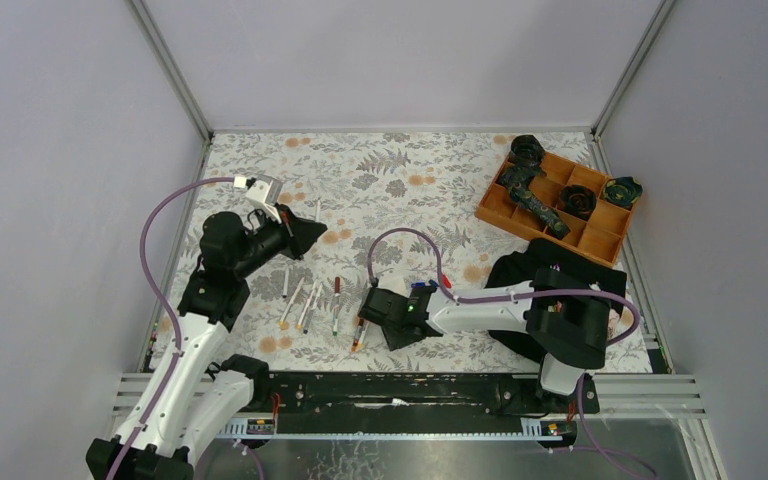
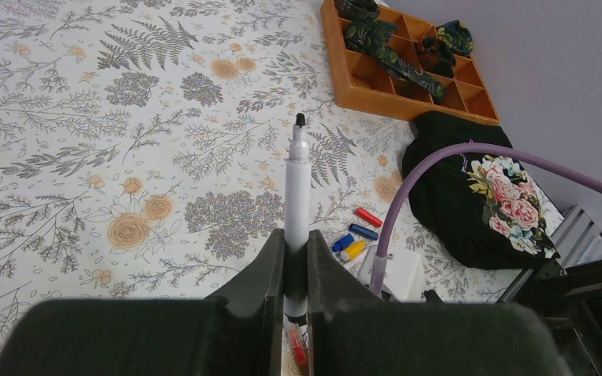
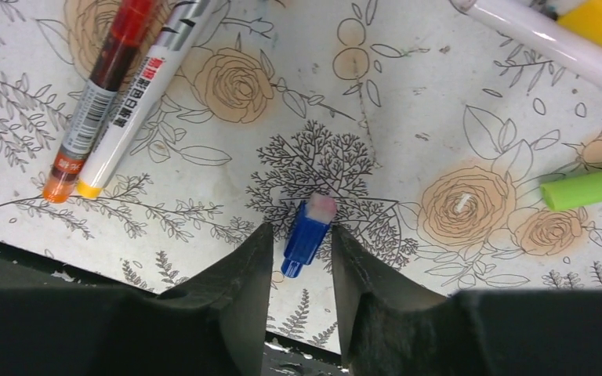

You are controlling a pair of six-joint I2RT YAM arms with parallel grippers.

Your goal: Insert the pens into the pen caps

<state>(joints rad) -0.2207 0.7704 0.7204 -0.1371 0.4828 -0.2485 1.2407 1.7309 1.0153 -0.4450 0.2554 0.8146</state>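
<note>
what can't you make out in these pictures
- Right gripper fingertips: in the top view, hidden under its own wrist.
- Green cap: right wrist view, cut by the right edge.
- Red pen: right wrist view, cut by the top edge.
- Red thing under the left gripper: left wrist view, mostly hidden by the fingers.

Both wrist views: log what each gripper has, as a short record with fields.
left gripper: shut on a white pen, black tip uncapped and pointing away
right gripper: fingers either side of a blue cap; grip unclear
loose caps: red, blue, yellow, beside the black bag
loose pens: several lying between the two arms
</note>
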